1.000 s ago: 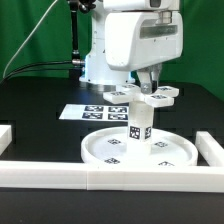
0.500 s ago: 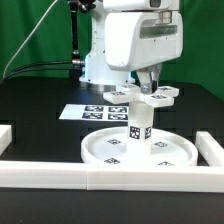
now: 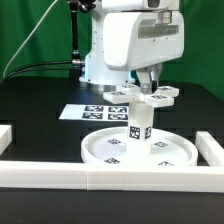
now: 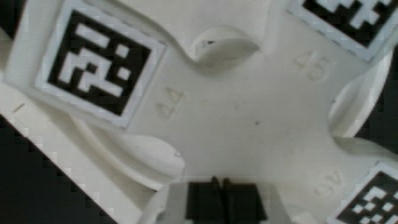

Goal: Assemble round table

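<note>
The large rimmed round disc (image 3: 105,150) lies flat on the black table. The short thick leg (image 3: 139,128) stands upright at its middle. The flat cross-shaped piece (image 3: 158,97) lies level on top of the leg. My gripper (image 3: 147,84) hangs straight down over the cross piece, its tips at the piece's upper face. In the wrist view the cross piece (image 4: 231,100) fills the picture with its tags. My gripper (image 4: 217,200) shows two dark fingers pressed together, with nothing visible between them.
The marker board (image 3: 85,111) lies behind the disc toward the exterior view's left. A long white rail (image 3: 100,178) runs along the front, with rail pieces at the left (image 3: 5,135) and right (image 3: 210,148). The robot's white body rises at the back.
</note>
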